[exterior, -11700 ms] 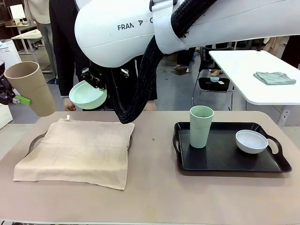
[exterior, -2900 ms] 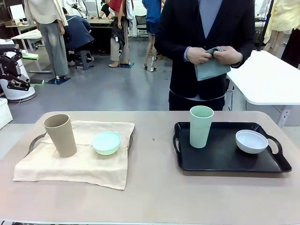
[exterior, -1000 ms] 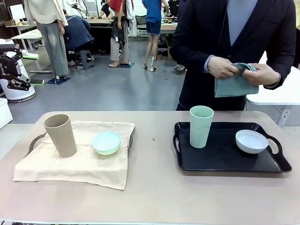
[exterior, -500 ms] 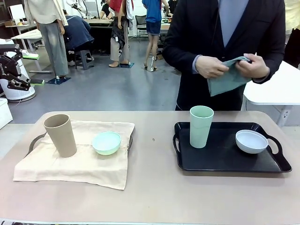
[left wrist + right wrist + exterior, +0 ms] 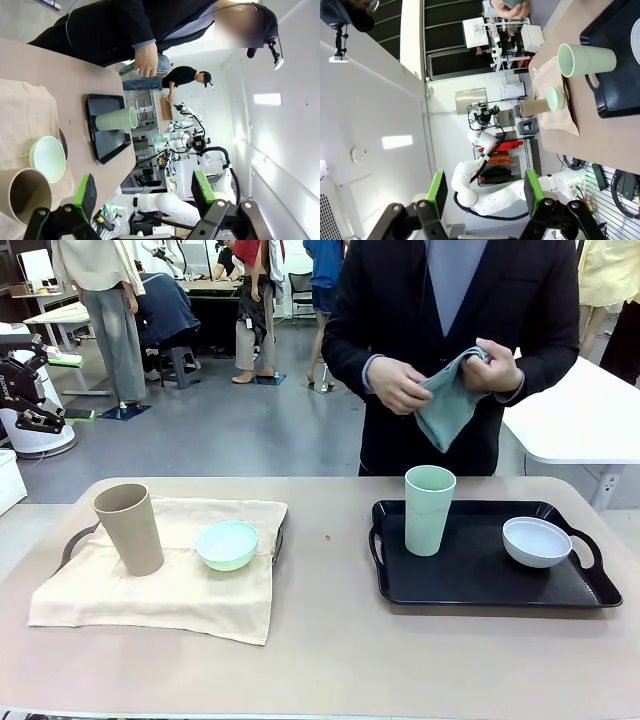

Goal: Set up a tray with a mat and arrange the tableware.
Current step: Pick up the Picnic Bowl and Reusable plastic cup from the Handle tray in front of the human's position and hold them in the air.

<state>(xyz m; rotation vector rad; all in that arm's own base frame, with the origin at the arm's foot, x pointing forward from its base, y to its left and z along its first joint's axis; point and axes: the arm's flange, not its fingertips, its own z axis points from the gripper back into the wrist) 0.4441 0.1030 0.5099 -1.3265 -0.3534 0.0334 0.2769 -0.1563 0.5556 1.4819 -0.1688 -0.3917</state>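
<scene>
**Bare black tray awaiting its mat.** The tan cup (image 5: pixel 129 528) and mint green bowl (image 5: pixel 227 544) stand on the beige mat (image 5: pixel 150 590). The black tray (image 5: pixel 480 585) has no mat. On it the pale green cup (image 5: pixel 429 510) stands upright at the left, long axis vertical, with the white bowl (image 5: pixel 537 541) at the right. The person holds a grey-green cloth (image 5: pixel 447 405) above the table's (image 5: pixel 330 660) far edge. The left fingers (image 5: pixel 86 192) and right fingers (image 5: pixel 438 192) are spread and empty, well apart from everything. The right arm is judged nearer to this cup and bowl.
</scene>
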